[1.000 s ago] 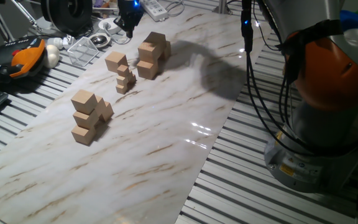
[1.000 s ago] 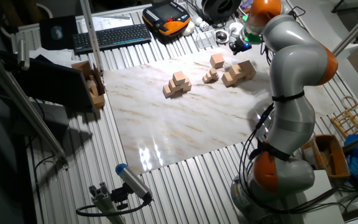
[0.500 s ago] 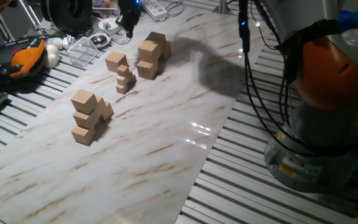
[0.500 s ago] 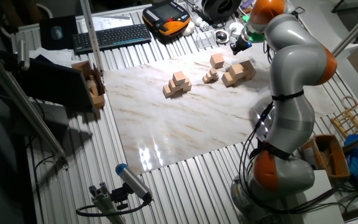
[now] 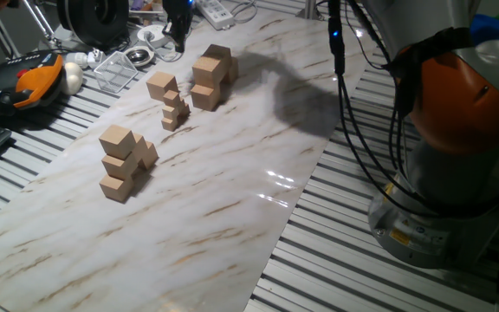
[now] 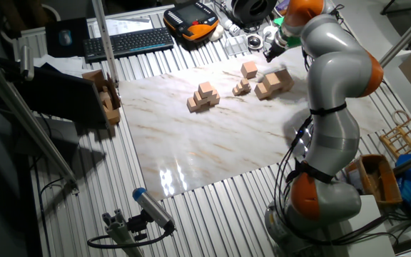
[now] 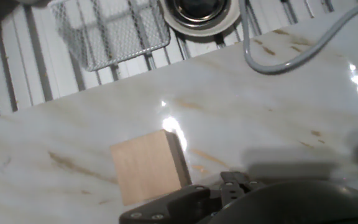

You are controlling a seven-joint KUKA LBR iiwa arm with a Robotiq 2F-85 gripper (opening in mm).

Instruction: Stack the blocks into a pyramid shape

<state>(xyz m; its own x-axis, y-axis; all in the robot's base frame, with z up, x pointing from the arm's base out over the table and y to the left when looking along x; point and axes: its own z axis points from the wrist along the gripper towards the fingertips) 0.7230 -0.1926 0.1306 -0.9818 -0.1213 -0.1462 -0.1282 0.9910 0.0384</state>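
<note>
Gripper (image 5: 177,19) is hovering at the far edge of the slab (image 5: 232,191); you cannot tell from any view whether its jaws are open, and nothing shows it holding anything. One loose block (image 5: 160,85) is sitting alone on the slab just this side of it, left of centre in the lower hand view. You are looking at a stepped pile (image 5: 122,163) already standing well away from that block, toward the near end, with a single cube on top. A second cluster (image 5: 210,74) beside the block looks unfinished. Wire basket (image 7: 110,28) and cables are crowding past the slab's far edge; open room is lying toward the pile.
</note>
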